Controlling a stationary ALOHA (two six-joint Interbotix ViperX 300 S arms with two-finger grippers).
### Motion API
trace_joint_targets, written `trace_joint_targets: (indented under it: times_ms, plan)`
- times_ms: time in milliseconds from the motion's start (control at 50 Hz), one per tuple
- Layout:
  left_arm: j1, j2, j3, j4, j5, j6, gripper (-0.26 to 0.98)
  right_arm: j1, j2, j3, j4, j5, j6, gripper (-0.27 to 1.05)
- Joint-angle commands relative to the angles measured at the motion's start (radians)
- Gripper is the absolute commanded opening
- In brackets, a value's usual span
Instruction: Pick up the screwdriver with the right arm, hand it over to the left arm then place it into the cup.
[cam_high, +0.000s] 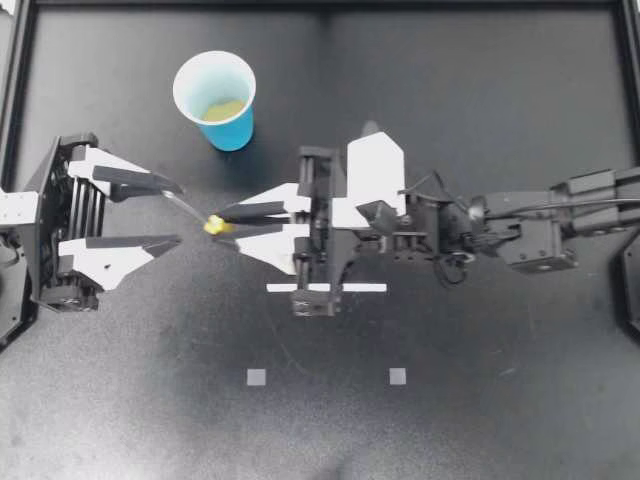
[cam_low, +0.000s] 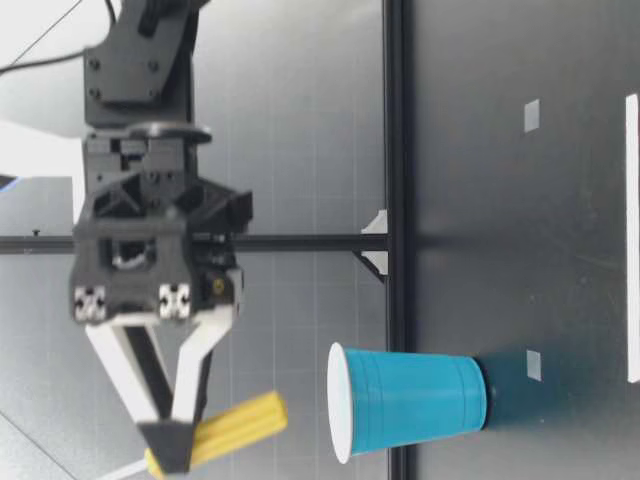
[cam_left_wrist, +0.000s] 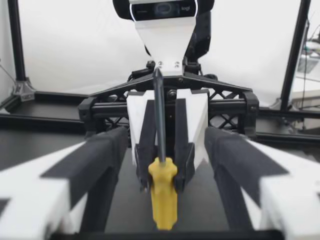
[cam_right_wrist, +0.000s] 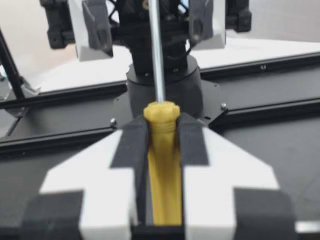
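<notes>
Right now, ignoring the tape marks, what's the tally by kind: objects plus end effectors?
Cup: 1
Screwdriver: 1
End effectors: 2, the left end effector open, the right end effector shut on the Screwdriver handle
Total: 4

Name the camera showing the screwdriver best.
The right wrist view: the screwdriver fills the middle, its yellow handle clamped in my right gripper, shaft pointing ahead. The left wrist view shows it whole but smaller, the top view mainly a yellow speck, the low view mostly the handle.
</notes>
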Motion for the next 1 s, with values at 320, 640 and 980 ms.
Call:
trace_joint_targets:
  times_ms: [320, 640, 980]
  plan:
    - [0.002, 0.055, -0.058, 0.002, -0.037, -0.003, 0.6, -0.006, -0.002, -0.055, -0.003, 0.008, 0.0, 0.07]
    - [0.002, 0.064, -0.057, 0.002, -0.044, -0.006, 0.1, -0.008, -0.009, -0.049, -0.003, 0.009, 0.0, 0.07]
    - [0.002, 0.066, -0.058, 0.002, -0.044, -0.017, 0.03, -0.008, -0.012, -0.049, 0.009, 0.009, 0.014, 0.15]
